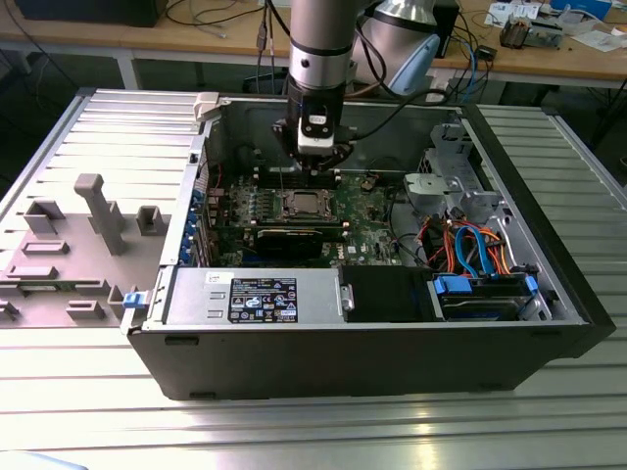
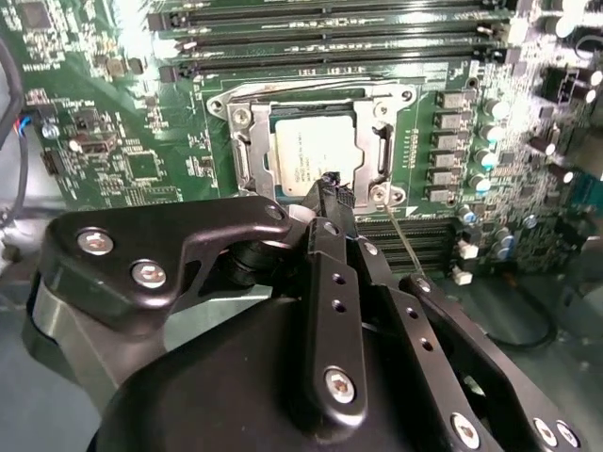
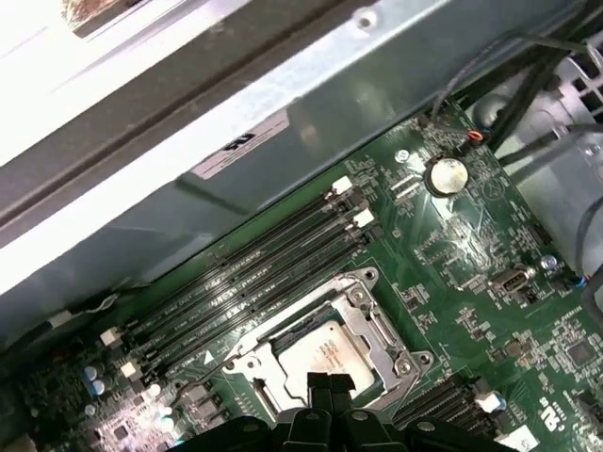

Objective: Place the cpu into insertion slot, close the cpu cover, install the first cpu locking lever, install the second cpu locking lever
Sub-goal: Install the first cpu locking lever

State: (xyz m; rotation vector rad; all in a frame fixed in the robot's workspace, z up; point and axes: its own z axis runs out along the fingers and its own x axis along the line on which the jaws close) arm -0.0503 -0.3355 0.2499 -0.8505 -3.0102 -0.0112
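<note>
Gripper [image 2: 330, 191] status: we read its two fingertips as pressed together with nothing between them, over the near edge of the cpu [image 2: 311, 155]; we cannot tell whether they touch it. The cpu lies flat in the insertion slot [image 1: 301, 204], toward the middle of the motherboard [image 2: 57, 104], beside the memory slots [image 2: 330, 42]. The cpu cover [image 2: 247, 151] lies down around it, its window framing the grey top. We judge the cpu light, rigid and fragile underneath: handle by its edges only. We judge the cover thin, stiff sheet metal: press its frame rails, never the chip. A thin lever rod [image 2: 405, 240] runs from the socket corner; we expect it springy.
</note>
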